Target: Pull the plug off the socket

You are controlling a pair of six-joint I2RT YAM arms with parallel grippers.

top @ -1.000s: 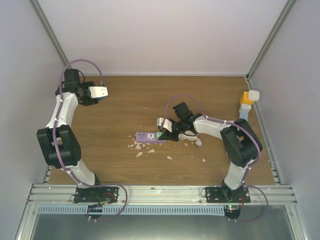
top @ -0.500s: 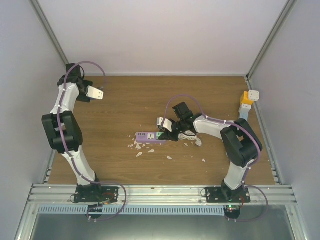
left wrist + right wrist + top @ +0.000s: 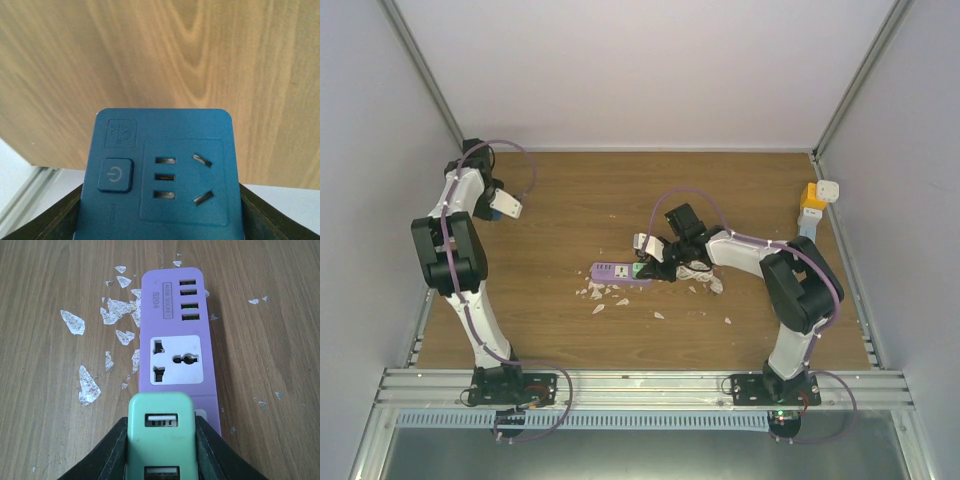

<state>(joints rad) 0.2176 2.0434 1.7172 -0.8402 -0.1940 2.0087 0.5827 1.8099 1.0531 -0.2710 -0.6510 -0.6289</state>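
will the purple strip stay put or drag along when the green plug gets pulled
Likely drags along: the purple strip lies loose on the wooden table with nothing holding it down. It looks like rigid, light plastic, so it would probably slide or lift whole behind the green plug in the right gripper.

Tabletop (image 3: 570, 200): power strip (image 3: 618, 272) at centre, plug (image 3: 641, 268) on its right end; scraps (image 3: 598, 308) beside its left end and before it; socket block (image 3: 160, 185) far left; stacked blocks (image 3: 817, 196) far right.

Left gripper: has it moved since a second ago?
Yes. The left gripper has drifted left and nearer, away from the table's far edge.
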